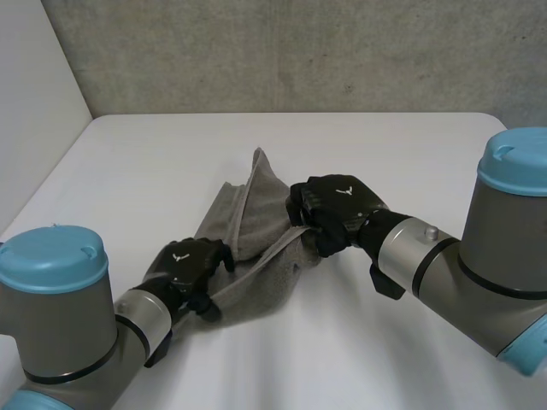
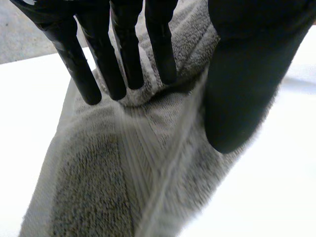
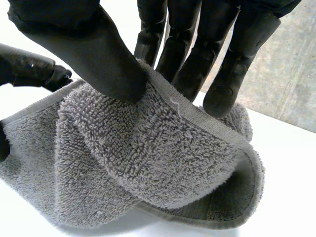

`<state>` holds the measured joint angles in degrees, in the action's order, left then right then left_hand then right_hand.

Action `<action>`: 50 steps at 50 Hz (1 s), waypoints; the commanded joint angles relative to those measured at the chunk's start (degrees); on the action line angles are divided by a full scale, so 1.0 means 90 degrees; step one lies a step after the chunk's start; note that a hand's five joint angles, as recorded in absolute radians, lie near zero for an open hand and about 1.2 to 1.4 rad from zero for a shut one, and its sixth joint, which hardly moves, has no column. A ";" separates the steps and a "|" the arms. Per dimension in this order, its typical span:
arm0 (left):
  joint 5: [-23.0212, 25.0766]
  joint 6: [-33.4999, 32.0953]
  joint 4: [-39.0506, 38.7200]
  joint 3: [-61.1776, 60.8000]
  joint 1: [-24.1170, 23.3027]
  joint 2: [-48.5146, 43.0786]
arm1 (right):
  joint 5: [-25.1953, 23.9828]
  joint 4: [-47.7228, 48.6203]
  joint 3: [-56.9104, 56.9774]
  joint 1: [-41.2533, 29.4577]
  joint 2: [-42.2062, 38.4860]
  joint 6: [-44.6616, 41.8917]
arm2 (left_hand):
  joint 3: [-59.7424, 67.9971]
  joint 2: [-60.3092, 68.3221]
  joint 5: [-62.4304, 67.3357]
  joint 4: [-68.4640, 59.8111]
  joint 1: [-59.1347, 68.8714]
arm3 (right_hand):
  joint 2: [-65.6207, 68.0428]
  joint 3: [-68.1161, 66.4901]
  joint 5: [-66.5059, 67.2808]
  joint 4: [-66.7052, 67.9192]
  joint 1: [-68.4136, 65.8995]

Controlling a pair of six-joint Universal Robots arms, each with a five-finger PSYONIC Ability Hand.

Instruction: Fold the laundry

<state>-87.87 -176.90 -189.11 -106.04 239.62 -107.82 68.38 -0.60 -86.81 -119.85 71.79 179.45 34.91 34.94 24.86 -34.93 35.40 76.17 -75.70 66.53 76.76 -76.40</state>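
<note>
Towel (image 1: 265,275) lies bunched mid-desk (image 1: 410,149). Left hand (image 1: 190,260) is at its near end, fingers and thumb open. Right hand (image 1: 338,203) pinches a lifted side edge. Fold judged early. Next move calls for gripping the towel's edge with the left hand, then lifting it with both hands to spread it.

The grey towel (image 1: 256,209) is thick terry cloth, its looped pile rough and matt. Its hem (image 3: 197,111) is a flat, tighter-woven band. The left robot hand (image 1: 192,265) and the right robot hand (image 1: 335,209) look like black matt plastic with a faint sheen. The white surface (image 1: 402,154) is smooth and slightly glossy. The far wall (image 1: 299,51) is rough grey concrete. The wrist cuffs (image 1: 410,248) look like brushed metal, and the light-blue caps (image 1: 53,256) like smooth plastic.
</note>
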 commanded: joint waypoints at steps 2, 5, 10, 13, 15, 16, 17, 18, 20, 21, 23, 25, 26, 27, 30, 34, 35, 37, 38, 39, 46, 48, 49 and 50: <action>0.0046 0.0017 0.0153 -0.0083 -0.0014 -0.0021 | 0.0116 0.0028 0.0036 0.0035 0.0060 0.0090 | 0.1948 0.1944 0.1953 -0.1945 0.1893 | 0.0426 -0.0477 0.0385 0.0360 -0.0400; 0.0046 -0.0032 0.0182 -0.0073 -0.0014 -0.0041 | 0.0204 0.0028 0.0065 0.0035 0.0041 0.0061 | 0.2770 0.2766 0.2775 -0.2768 0.2716 | 0.0426 -0.0477 0.0385 0.0360 -0.0400; 0.0027 -0.0110 0.0134 0.0054 -0.0004 -0.0207 | 0.0224 0.0028 0.0211 0.0035 -0.0027 0.0012 | 0.4789 0.4785 0.4793 -0.4786 0.4734 | 0.0426 -0.0477 0.0385 0.0360 -0.0400; -0.0012 -0.0364 0.0085 0.0396 0.0006 -0.0461 | 0.0195 -0.0001 0.0426 0.0035 -0.0173 -0.0026 | 0.5010 0.5006 0.5015 -0.5008 0.4956 | 0.0426 -0.0477 0.0385 0.0360 -0.0400; -0.0002 -0.0869 0.0056 0.0911 0.0054 -0.0704 | 0.0204 -0.0011 0.0553 0.0035 -0.0280 -0.0085 | 0.5010 0.5006 0.5015 -0.5008 0.4956 | 0.0426 -0.0477 0.0385 0.0360 -0.0400; -0.0002 -0.0872 0.0055 0.0913 0.0055 -0.0705 | 0.0224 0.0018 0.0679 0.0035 -0.0378 -0.0230 | 0.5010 0.5006 0.5015 -0.5008 0.4956 | 0.0426 -0.0477 0.0385 0.0360 -0.0400; -0.0002 -0.1162 0.0017 0.1242 0.0103 -0.0792 | 0.0224 0.0018 0.0681 0.0035 -0.0379 -0.0232 | 0.5010 0.5006 0.5015 -0.5008 0.4956 | 0.0426 -0.0477 0.0385 0.0360 -0.0400; -0.0012 -0.1445 -0.0071 0.1642 0.0123 -0.0851 | 0.0253 0.0057 0.0835 0.0025 -0.0456 -0.0454 | 0.5010 0.5006 0.5015 -0.5008 0.4956 | 0.0426 -0.0477 0.0385 0.0360 -0.0400; -0.0022 -0.1700 -0.0217 0.2090 0.0152 -0.0910 | 0.0302 0.0086 0.1091 0.0025 -0.0516 -0.0701 | 0.5010 0.5006 0.5015 -0.5008 0.4956 | 0.0426 -0.0477 0.0385 0.0360 -0.0400; -0.0022 -0.1702 -0.0218 0.2095 0.0152 -0.0910 | 0.0437 0.0164 0.1468 0.0006 -0.0603 -0.0991 | 0.5010 0.5006 0.5015 -0.5008 0.4956 | 0.0426 -0.0477 0.0385 0.0360 -0.0400; -0.0071 -0.1907 -0.0423 0.2661 0.0162 -0.0959 | 0.0623 0.0319 0.1897 -0.0004 -0.0691 -0.1245 | 0.5010 0.5006 0.5015 -0.5008 0.4956 | 0.0426 -0.0477 0.0385 0.0360 -0.0400; -0.0343 -0.2209 -0.0948 0.4052 0.0162 -0.0979 | 0.0800 0.0614 0.2292 -0.0014 -0.0731 -0.1462 | 0.5010 0.5006 0.5015 -0.5008 0.4956 | 0.0426 -0.0477 0.0385 0.0360 -0.0400; -0.0344 -0.2210 -0.0950 0.4058 0.0162 -0.0979 | 0.0945 0.1087 0.2688 -0.0004 -0.0740 -0.1607 | 0.5010 0.5006 0.5015 -0.5008 0.4956 | 0.0426 -0.0477 0.0385 0.0360 -0.0400; -0.0460 -0.2249 -0.1202 0.4599 0.0162 -0.0959 | 0.1024 0.1662 0.2915 0.0025 -0.0721 -0.1647 | 0.5010 0.5006 0.5015 -0.5008 0.4956 | 0.0426 -0.0477 0.0385 0.0360 -0.0400; -0.0646 -0.2268 -0.1719 0.5431 0.0162 -0.0862 | 0.1112 0.2834 0.3131 0.0035 -0.0604 -0.1677 | 0.5010 0.5006 0.5015 -0.5008 0.4956 | 0.0426 -0.0477 0.0385 0.0360 -0.0400; -0.0793 -0.2249 -0.2064 0.5835 0.0162 -0.0764 | 0.1142 0.3395 0.3132 0.0035 -0.0477 -0.1648 | 0.5010 0.5006 0.5015 -0.5008 0.4956 | 0.0426 -0.0477 0.0385 0.0360 -0.0400; -0.0832 -0.2249 -0.2102 0.5855 0.0162 -0.0715 | 0.1132 0.3319 0.3122 0.0045 -0.0467 -0.1658 | 0.5010 0.5006 0.5015 -0.5008 0.4956 | 0.0426 -0.0477 0.0385 0.0360 -0.0400; -0.0871 -0.2249 -0.2054 0.5768 0.0162 -0.0676 | 0.1103 0.3125 0.3083 0.0035 -0.0467 -0.1667 | 0.5010 0.5006 0.5015 -0.5008 0.4956 | 0.0426 -0.0477 0.0385 0.0360 -0.0400; -0.0901 -0.2239 -0.1977 0.5564 0.0172 -0.0656 | 0.1055 0.2814 0.3044 0.0035 -0.0486 -0.1696 | 0.5010 0.5006 0.5015 -0.5008 0.4956 | 0.0426 -0.0477 0.0385 0.0360 -0.0400; -0.0901 -0.2239 -0.1976 0.5562 0.0172 -0.0656 | 0.1054 0.2811 0.3044 0.0035 -0.0486 -0.1697 | 0.5010 0.5006 0.5015 -0.5008 0.4956 | 0.0426 -0.0477 0.0385 0.0360 -0.0400; -0.0930 -0.2239 -0.1771 0.3652 0.0533 -0.0491 | 0.0470 0.0969 0.2879 0.0035 -0.0847 -0.1833 | 0.5010 0.5006 0.5015 -0.5008 0.4956 | 0.0426 -0.0477 0.0385 0.0360 -0.0400; -0.0930 -0.2230 -0.1780 0.3232 0.0591 -0.0452 | 0.0255 0.0627 0.2791 0.0035 -0.0944 -0.1901 | 0.5010 0.5006 0.5015 -0.5008 0.4956 | 0.0426 -0.0477 0.0385 0.0360 -0.0400; -0.0920 -0.2220 -0.1771 0.2822 0.0660 -0.0413 | 0.0050 0.0266 0.2664 0.0016 -0.1042 -0.2008 | 0.5010 0.5006 0.5015 -0.5008 0.4956 | 0.0426 -0.0477 0.0385 0.0360 -0.0400; -0.0920 -0.2220 -0.1771 0.2818 0.0660 -0.0412 | 0.0048 0.0262 0.2663 0.0015 -0.1043 -0.2009 | 0.5010 0.5006 0.5015 -0.5008 0.4956 | 0.0426 -0.0477 0.0385 0.0360 -0.0400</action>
<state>-96.33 -197.05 -205.53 -68.12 243.45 -112.57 74.43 13.21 -60.50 -119.53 65.39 163.39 69.66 69.71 59.04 -69.79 68.36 76.17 -76.86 66.54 76.93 -76.66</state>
